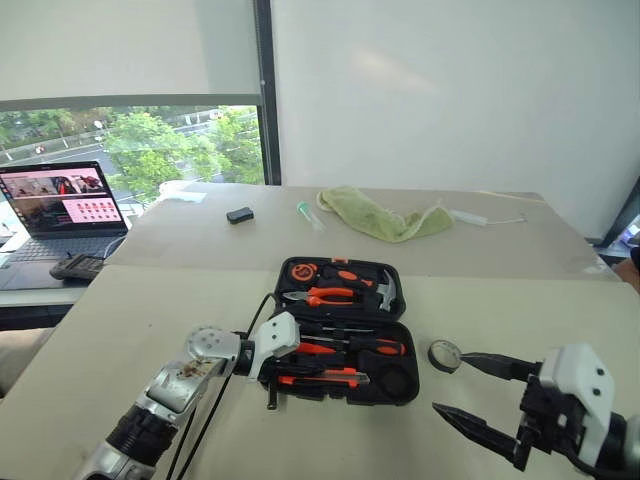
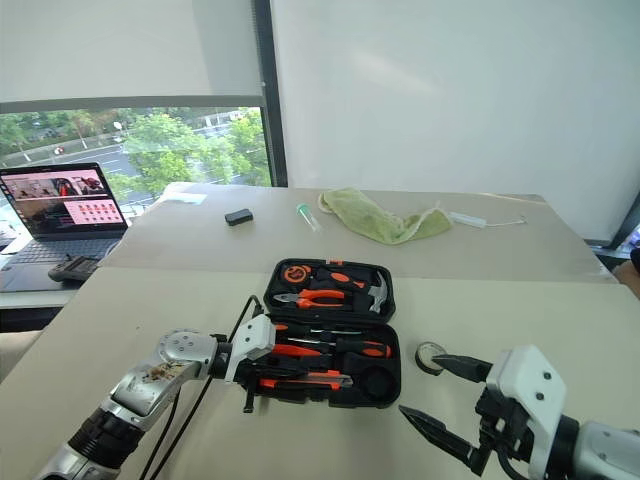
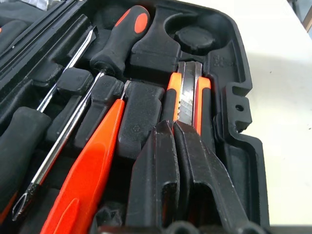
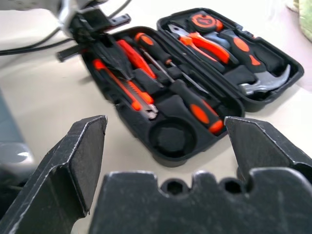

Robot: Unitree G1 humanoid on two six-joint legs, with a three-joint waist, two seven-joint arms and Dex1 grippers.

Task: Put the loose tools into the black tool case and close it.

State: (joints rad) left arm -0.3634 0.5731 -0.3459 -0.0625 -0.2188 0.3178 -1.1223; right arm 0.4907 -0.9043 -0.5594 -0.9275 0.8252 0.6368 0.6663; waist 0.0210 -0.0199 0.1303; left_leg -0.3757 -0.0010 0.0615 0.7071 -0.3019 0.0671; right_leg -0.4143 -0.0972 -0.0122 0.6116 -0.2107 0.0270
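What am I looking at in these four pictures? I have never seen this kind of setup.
A two-armed robot stands at a table. Two pictures come from its head, one from each wrist. On the table lies an open black tool case holding pliers, a hammer, two screwdrivers, a slim orange tool and a utility knife. The left tool is shut, its tips over the knife, gripping nothing that I can see. The right tool is open and empty. Beside it, outside the case, lies a small tape roll; its round slot is empty. Farther back: a laptop, a small black box and a green cloth.
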